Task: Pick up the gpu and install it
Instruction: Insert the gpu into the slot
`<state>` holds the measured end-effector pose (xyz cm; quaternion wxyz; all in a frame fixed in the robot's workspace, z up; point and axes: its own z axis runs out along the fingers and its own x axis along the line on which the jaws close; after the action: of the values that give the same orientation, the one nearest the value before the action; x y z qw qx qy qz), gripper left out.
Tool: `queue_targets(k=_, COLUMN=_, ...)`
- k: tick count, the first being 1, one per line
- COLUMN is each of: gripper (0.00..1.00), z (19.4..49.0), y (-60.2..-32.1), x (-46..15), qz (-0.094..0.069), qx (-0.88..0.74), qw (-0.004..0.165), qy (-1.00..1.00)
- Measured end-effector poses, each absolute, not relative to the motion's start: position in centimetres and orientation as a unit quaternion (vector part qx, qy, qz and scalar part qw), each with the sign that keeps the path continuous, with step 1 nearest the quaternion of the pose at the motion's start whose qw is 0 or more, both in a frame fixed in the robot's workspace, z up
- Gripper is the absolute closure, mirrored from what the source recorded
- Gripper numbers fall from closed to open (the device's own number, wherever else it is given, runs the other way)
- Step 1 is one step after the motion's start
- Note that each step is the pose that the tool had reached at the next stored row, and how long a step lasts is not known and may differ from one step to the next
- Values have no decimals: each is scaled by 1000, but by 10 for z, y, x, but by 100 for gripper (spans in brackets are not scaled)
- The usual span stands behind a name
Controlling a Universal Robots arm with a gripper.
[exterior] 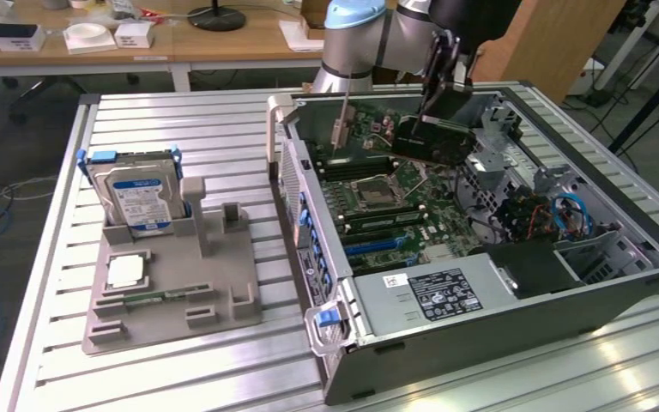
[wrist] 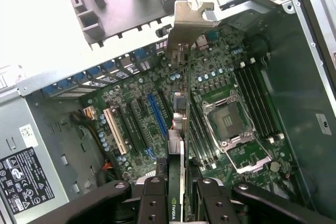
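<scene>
Mid-install, holds the gpu [exterior: 431,137] clamped edge-on between the fingers [wrist: 153,201], hovering beyond their tips over the board [wrist: 131,103], unseated; probably calls for lining its edge with the slot [wrist: 157,114] below.

The desk [exterior: 192,378] is ribbed, shiny metal. Beside the case [exterior: 513,335], dark matt metal, the holder [exterior: 158,300] is matt grey plastic. The gpu [exterior: 431,139] has a pale bare-metal bracket [wrist: 190,22].

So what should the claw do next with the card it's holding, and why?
Probably turn it to line up, then lower it slowly. The claw grips the gpu above the motherboard, not yet in any slot, and its edge runs at an angle to the blue slot.
</scene>
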<state>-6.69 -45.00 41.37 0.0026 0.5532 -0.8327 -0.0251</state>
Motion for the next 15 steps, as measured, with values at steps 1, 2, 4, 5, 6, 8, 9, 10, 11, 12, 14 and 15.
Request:
queue_targets(k=1, gripper=74, z=414, y=-450, x=-67, qz=-25, qx=556, qw=3, qy=-831)
queue_targets(k=2, gripper=74, z=414, y=-450, x=-67, qz=-25, qx=560, qw=3, qy=-828)
queue_targets(k=4, gripper=74, z=414, y=-450, x=-67, qz=-25, qx=566, qw=3, qy=-824)
queue_targets(k=5, gripper=74, z=414, y=-450, x=-67, qz=-25, qx=569, qw=3, qy=-822)
queue_targets(k=6, gripper=74, z=414, y=-450, x=-67, qz=-25, qx=573, qw=3, qy=-819)
queue_targets(k=8, gripper=74, z=414, y=-450, x=-67, qz=-25, qx=579, qw=3, qy=-815)
queue_targets(k=9, gripper=74, z=414, y=-450, x=-67, qz=-25, qx=582, qw=4, qy=-813)
queue_targets(k=10, gripper=74, z=414, y=-450, x=-67, qz=-25, qx=586, qw=4, qy=-810)
queue_targets(k=11, gripper=74, z=414, y=-450, x=-67, qz=-25, qx=589, qw=4, qy=-808)
queue_targets(k=12, gripper=74, z=414, y=-450, x=-67, qz=-25, qx=592, qw=4, qy=-805)
queue_targets(k=14, gripper=74, z=414, y=-450, x=-67, qz=-25, qx=599, qw=4, qy=-800)
queue_targets(k=15, gripper=74, z=414, y=-450, x=-67, qz=-25, qx=603, qw=4, qy=-797)
